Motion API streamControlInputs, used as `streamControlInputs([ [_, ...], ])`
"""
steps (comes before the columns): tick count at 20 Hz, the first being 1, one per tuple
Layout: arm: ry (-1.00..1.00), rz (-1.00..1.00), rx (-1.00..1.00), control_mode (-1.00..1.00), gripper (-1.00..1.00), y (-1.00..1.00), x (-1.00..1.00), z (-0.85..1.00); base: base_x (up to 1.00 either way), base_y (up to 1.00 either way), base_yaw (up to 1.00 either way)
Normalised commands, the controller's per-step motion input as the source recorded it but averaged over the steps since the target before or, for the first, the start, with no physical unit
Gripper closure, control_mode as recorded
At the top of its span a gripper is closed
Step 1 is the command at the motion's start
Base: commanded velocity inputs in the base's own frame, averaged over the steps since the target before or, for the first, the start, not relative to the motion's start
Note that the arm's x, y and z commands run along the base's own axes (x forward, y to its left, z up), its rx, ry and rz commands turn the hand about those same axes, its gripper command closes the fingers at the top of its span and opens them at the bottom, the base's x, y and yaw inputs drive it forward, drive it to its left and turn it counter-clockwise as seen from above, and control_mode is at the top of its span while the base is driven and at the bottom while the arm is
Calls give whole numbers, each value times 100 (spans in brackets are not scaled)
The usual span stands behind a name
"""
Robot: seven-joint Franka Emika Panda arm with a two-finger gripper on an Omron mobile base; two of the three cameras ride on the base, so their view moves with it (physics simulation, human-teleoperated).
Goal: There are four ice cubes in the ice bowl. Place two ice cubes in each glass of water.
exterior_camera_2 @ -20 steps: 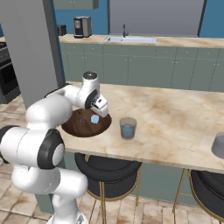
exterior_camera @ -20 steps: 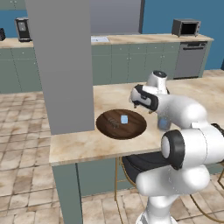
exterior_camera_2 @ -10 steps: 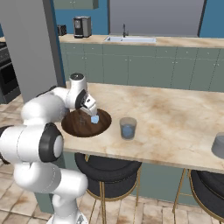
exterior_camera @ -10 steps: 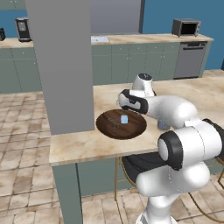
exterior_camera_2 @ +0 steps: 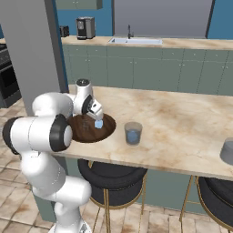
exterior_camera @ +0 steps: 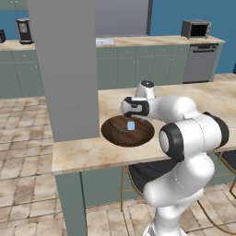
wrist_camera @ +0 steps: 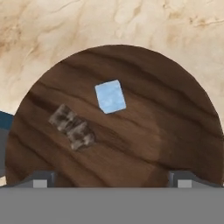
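The dark wooden ice bowl [wrist_camera: 144,131] lies right under my hand, with one pale blue ice cube [wrist_camera: 110,96] near its middle. My gripper [wrist_camera: 111,179] hangs open above the bowl, its fingertips [wrist_camera: 41,179] far apart and nothing between them. From the sides, the gripper [exterior_camera: 129,115] [exterior_camera_2: 97,116] is just above the ice cube [exterior_camera: 131,125] [exterior_camera_2: 98,124] in the bowl [exterior_camera: 115,136] [exterior_camera_2: 82,132]. One glass of water [exterior_camera_2: 133,133] stands to the right of the bowl; what is in its water I cannot tell.
A grey pillar [exterior_camera: 64,69] rises at the counter's left end, close to the bowl. A grey round vessel [exterior_camera_2: 227,152] is cut off at the right edge. Stools [exterior_camera_2: 111,175] stand under the counter's front edge [exterior_camera_2: 150,163].
The hand has shifted slightly leftward and now hangs over the middle of the bowl. The ice cube in the bowl has not moved.
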Motion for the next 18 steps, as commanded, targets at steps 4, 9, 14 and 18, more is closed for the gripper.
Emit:
streamControlInputs([
  [4, 2, 15, -3, -100, -100, -6, 32, -25, 0, 0, 0],
  [9, 0, 17, -6, -100, -100, -12, 17, -32, 0, 0, 0],
  [14, 4, 7, -8, -100, -100, -1, 0, -31, 0, 0, 0],
  [18, 5, 0, -10, -100, -100, 1, 8, -29, 0, 0, 0],
])
